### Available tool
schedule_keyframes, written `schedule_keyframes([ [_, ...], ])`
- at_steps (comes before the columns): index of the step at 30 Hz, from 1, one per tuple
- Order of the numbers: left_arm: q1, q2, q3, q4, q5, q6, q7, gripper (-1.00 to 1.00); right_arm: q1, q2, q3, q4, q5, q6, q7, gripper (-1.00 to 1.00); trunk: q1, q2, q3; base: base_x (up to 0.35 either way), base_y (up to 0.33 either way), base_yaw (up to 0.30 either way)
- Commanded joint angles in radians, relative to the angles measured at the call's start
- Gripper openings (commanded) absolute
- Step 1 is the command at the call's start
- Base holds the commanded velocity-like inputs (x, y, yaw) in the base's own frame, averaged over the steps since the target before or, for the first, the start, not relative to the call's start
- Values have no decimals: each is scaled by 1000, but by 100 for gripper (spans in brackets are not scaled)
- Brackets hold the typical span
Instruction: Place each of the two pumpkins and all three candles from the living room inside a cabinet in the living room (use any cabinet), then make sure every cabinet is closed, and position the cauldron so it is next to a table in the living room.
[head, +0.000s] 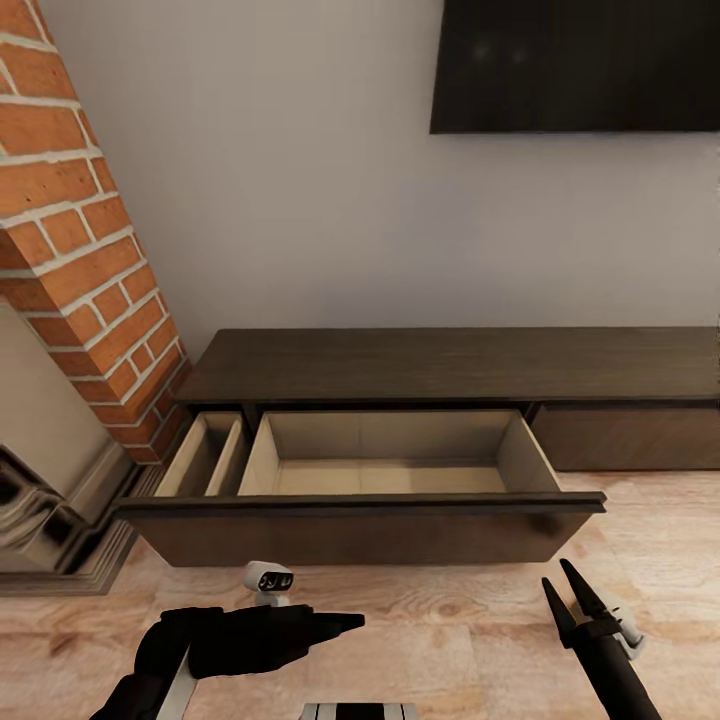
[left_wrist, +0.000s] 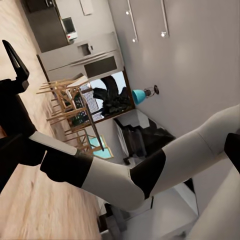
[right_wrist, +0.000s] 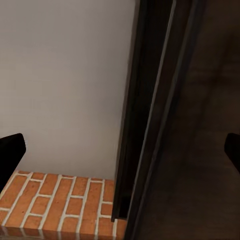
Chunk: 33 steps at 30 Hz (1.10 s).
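Cabinet (head: 400, 380) against the far wall, its wide drawer (head: 390, 470) pulled out toward the robot, beige interior bare. Right gripper (head: 572, 592) near the drawer front's right end, fingers spread apart, holding nothing. Left gripper (head: 335, 624) low over the wooden floor (head: 450, 620), also open and empty. Brick column (head: 90, 250) at left.

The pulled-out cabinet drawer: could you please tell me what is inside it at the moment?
The drawer shows only its pale beige floor and walls in the head view; no pumpkins or candles lie there. Its dark front panel covers the nearest strip of the floor, so that part cannot be checked.
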Motion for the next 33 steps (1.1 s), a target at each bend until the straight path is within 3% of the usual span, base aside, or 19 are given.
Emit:
schedule_keyframes([
  [1, -1, 0, -1, 1, 1, 11, -3, 100, 0, 0, 1, 1, -8, 8, 1, 100, -1, 0, 3, 0, 0, 0],
  [3, -1, 0, -2, 1, 1, 11, -3, 100, 0, 0, 0, 1, 7, 6, 2, 100, -2, 0, 11, 0, 0, 0],
  [7, -2, -1, -3, 2, 1, 11, -3, 100, 1, -4, -3, 1, 76, 4, 11, 100, -3, 1, 26, 0, 0, 0],
  [11, -4, -1, -4, 2, 2, 11, -3, 100, 0, -6, -4, 2, 110, 4, 13, 100, -5, 2, 42, 0, 0, 0],
  [16, -4, 0, -4, 2, 2, 11, -3, 100, 1, -2, -3, 10, 123, 3, 14, 100, -7, 4, 61, 0, 0, 0],
  [22, -4, -1, -2, 3, 4, 11, -3, 100, 1, 0, -2, 85, 158, 3, 35, 100, -10, 5, 84, 0, 0, 0],
  [30, -5, -1, -1, 3, 5, 10, -3, 100, 1, 0, -4, 117, 161, 2, 84, 100, -16, 12, 120, 0, 0, -110],
  [33, -4, 0, 1, 4, 5, 10, -3, 100, 1, 0, -4, 119, 161, 2, 86, 100, -16, 12, 124, 0, 0, -184],
])
